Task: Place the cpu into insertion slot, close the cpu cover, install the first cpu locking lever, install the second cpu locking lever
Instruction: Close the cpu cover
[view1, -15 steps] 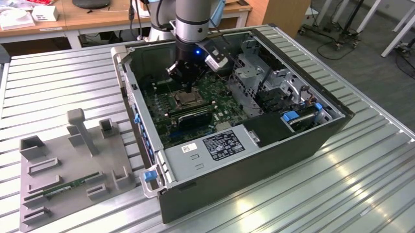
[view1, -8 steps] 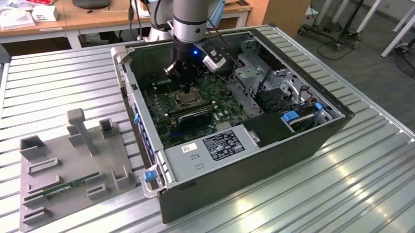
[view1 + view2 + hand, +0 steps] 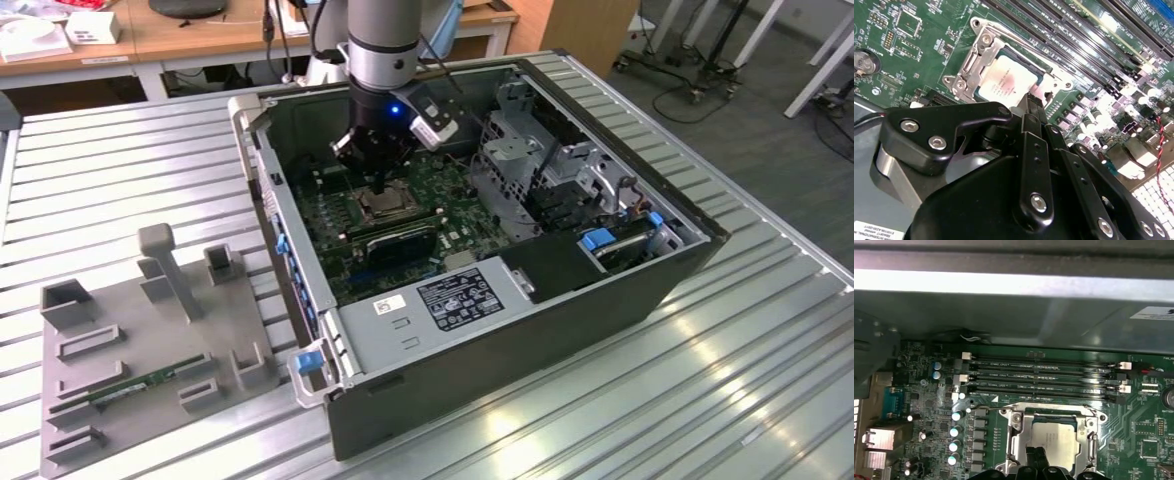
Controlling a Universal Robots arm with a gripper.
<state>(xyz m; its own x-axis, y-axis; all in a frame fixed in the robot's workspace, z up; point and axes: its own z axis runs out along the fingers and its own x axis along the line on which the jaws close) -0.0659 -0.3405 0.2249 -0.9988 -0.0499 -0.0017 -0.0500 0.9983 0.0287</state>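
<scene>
**Hanging over the socket: gripper tip at the seated cpu**

Black two-finger gripper (image 3: 379, 180) on the grey arm, lowered into the open dark computer case (image 3: 534, 350), which lies on its side on a slatted metal table (image 3: 120, 160). In both wrist views the gripper (image 3: 1033, 104) (image 3: 1037, 456) has its fingers drawn together with only a hairline between them and nothing visible in their grasp.

The small flat square cpu with a pale silver metallic top (image 3: 1004, 82) (image 3: 1056, 440) sits in the square, silver-rimmed insertion slot (image 3: 1016, 416) on the green motherboard (image 3: 1149, 435). The thin silver-grey square cpu cover (image 3: 971, 67) (image 3: 1021, 445) lies flat on the slot, and its central window frames the cpu. The fingertips stand over the part of the cpu farther from the long black memory slots (image 3: 1039, 377), close to the window's border. Whether they touch the metal cannot be told, nor can the state of the locking levers.

Clearance: the memory slots run just beside one edge of the slot, and a row of silver-capped capacitors (image 3: 956, 435) lines the adjacent edge. In the exterior view the case wall (image 3: 274, 170) rises on the exterior view's left of the arm and a silver drive cage (image 3: 514, 160) on its right, with the arm coming down between them.

Well apart from the case, on the exterior view's left, a grey moulded fixture tray (image 3: 160, 330) holds a long green memory stick (image 3: 140, 383).
</scene>
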